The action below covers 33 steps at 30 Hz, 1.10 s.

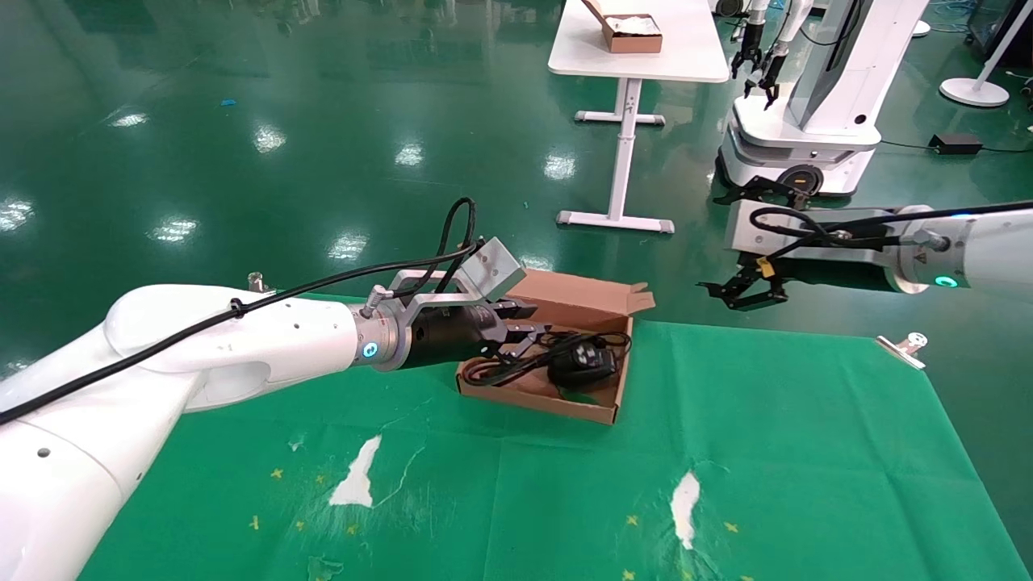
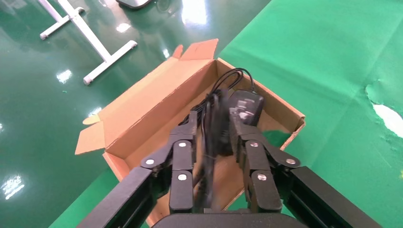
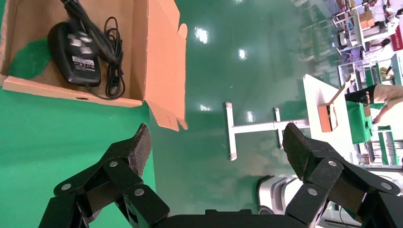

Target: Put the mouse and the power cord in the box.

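Observation:
The brown box (image 1: pixel 539 396) sits open on the green cloth, its lid (image 3: pixel 161 52) folded back. The black mouse (image 1: pixel 581 363) (image 2: pixel 244 107) (image 3: pixel 73 54) lies inside, label side up, with its thin cable bundled beside it. The thick power cord (image 1: pixel 491 370) (image 3: pixel 81 16) lies in loops at the box's left end. A blurred stretch of power cord (image 2: pixel 207 159) runs between the parted fingers of my left gripper (image 1: pixel 533 332) (image 2: pixel 214 121), which hovers open over the box. My right gripper (image 1: pixel 738 294) (image 3: pixel 216 142) hangs wide open and holds nothing, beyond the table's far edge, right of the box.
White torn patches (image 1: pixel 357 472) (image 1: pixel 686 496) mark the green cloth nearer me. A metal clamp (image 1: pixel 908 345) sits on the far right table edge. On the floor behind are a white table (image 1: pixel 637 56) with a small cardboard box (image 1: pixel 633 32) and another robot (image 1: pixel 807 105).

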Motion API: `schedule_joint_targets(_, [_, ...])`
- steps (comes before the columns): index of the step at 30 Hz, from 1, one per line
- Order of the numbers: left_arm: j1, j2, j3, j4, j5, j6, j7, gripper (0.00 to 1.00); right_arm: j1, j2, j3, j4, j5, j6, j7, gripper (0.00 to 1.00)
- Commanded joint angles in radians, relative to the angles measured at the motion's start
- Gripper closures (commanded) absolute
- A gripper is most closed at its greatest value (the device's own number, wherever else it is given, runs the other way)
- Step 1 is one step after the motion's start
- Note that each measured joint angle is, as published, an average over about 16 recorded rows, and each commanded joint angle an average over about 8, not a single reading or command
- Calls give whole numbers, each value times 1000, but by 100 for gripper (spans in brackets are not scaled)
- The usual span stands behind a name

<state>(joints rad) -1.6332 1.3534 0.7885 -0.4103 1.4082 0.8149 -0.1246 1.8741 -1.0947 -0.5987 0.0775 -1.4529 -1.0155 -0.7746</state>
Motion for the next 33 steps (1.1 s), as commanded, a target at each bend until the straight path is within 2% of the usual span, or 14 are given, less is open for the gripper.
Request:
schedule_joint_targets(1, [1,-3,-4,-1,-2,5,2,0,-1,-1,0,0,0,1,0,0])
schedule_joint_targets(33, [302,-402,-276,-472,-367,370,-33,0,-426,257,170,642,384,-255,512,0])
